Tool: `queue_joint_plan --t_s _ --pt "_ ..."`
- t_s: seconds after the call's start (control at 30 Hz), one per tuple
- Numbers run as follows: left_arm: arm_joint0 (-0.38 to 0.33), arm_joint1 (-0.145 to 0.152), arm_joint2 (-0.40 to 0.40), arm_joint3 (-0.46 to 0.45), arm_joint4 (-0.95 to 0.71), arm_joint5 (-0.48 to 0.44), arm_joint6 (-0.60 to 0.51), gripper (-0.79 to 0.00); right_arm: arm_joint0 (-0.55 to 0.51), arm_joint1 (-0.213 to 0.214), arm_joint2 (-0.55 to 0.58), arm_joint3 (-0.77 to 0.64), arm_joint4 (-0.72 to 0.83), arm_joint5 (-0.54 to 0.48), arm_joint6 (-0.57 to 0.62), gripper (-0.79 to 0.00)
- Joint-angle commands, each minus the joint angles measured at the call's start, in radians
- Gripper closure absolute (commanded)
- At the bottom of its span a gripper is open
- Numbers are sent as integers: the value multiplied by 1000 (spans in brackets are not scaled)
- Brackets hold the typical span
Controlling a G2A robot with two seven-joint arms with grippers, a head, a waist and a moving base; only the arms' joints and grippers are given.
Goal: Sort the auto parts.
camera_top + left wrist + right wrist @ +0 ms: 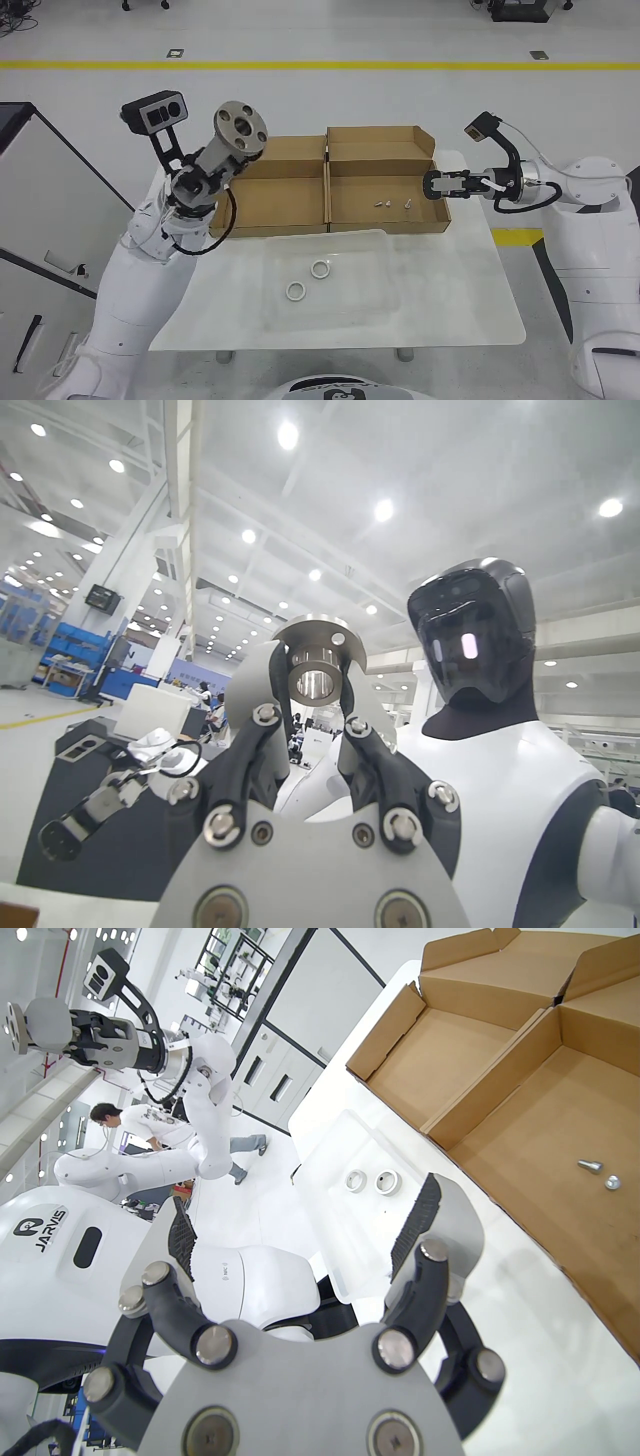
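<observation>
- Left gripper: clenched on a flanged metal sleeve. The fingers clamp the tube end. The round flange, with its holes, sits beyond the fingertips and faces away from the wrist. The part is held up off the table, over the outer end of the left box.
- Right gripper: released, fingers spread wide, nothing between the pads. It is high above the tabletop, over the outer end of the right box, fingertips pointing in over the box.
- Small screws: on the floor of the right box, just past the right gripper's fingertips. They lie near one another.
- The two cardboard boxes stand side by side, touching, between the two grippers. The left one shows a bare floor.
- Clear tray: on the table, on the robot's side of the boxes and well apart from both grippers.
- Two pale rings, one and the other, lie flat in the tray, near each other and not touching. They are nearer the left gripper's side than the right.
</observation>
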Motion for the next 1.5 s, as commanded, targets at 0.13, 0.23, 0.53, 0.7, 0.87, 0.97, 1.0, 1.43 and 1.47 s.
queue_joint_plan --t_s 0.13,0.23,0.53,0.7,0.87,0.97,1.0,1.43,1.47 --pt "-33 -4 2 36 172 92 42 0 0 0 0 0 0 0 0 -785" --pt "-45 -5 0 53 262 140 50 0 0 0 0 0 0 0 0 -785" --pt "-79 1 -3 75 531 302 35 0 0 0 0 0 0 0 0 -785" --pt "-77 8 -3 76 663 361 -3 0 0 0 0 0 0 0 0 -785" --pt "-76 13 2 70 758 396 -28 0 0 0 0 0 0 0 0 -785" --pt "-73 13 7 70 772 412 -26 0 0 0 0 0 0 0 0 -785" --pt "-72 14 8 71 784 417 -28 0 0 0 0 0 0 0 0 -785" --pt "-202 24 64 159 1118 446 -157 0 0 0 0 0 0 0 0 -785" --pt "-218 23 74 174 1134 444 -169 0 0 0 0 0 0 0 0 -785"
